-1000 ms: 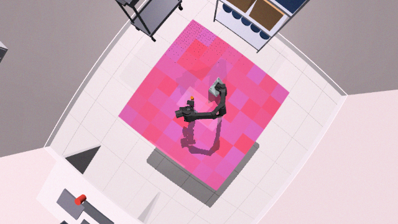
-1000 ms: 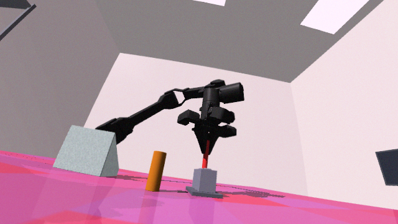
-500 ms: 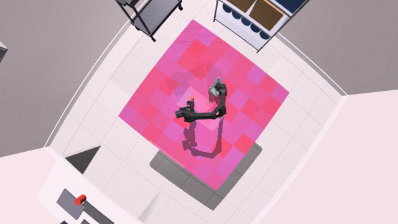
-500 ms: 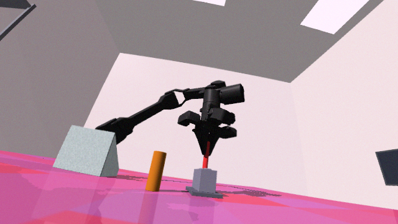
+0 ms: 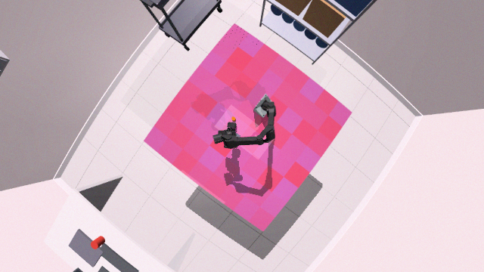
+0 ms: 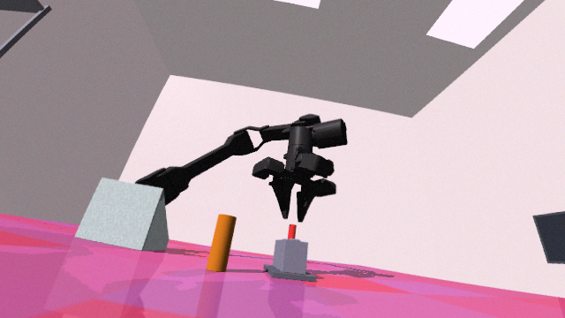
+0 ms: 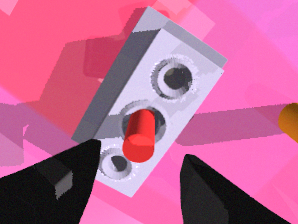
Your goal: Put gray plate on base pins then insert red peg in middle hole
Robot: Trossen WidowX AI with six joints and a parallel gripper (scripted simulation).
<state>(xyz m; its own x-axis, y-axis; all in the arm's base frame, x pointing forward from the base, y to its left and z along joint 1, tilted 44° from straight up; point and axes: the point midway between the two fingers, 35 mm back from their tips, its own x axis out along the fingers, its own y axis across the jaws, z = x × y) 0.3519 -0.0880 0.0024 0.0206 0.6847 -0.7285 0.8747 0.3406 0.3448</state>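
The gray plate (image 6: pixel 290 256) (image 7: pixel 182 107) is a thick block sitting level, with no gap visible, on the darker base (image 6: pixel 305 277). Its two outer holes show dark centres inside paler rings; whether pins fill them is hard to tell. The red peg (image 6: pixel 292 231) (image 7: pixel 139 145) stands in the middle hole, nearly upright, with a short length sticking out above the plate. How deep it reaches is hidden. My gripper (image 6: pixel 293 220) (image 7: pixel 141 157) is open and empty, its fingertips apart just above the peg's top. In the top view the arm hides the plate and peg.
An orange cylinder (image 5: pixel 234 119) (image 6: pixel 222 243) (image 7: pixel 290 122) stands upright beside the base. A pale gray-green wedge block (image 5: pixel 261 110) (image 6: pixel 119 214) stands near the arm's base. A cart (image 5: pixel 190 20) and a shelf (image 5: pixel 285 35) stand beyond the pink patchwork surface.
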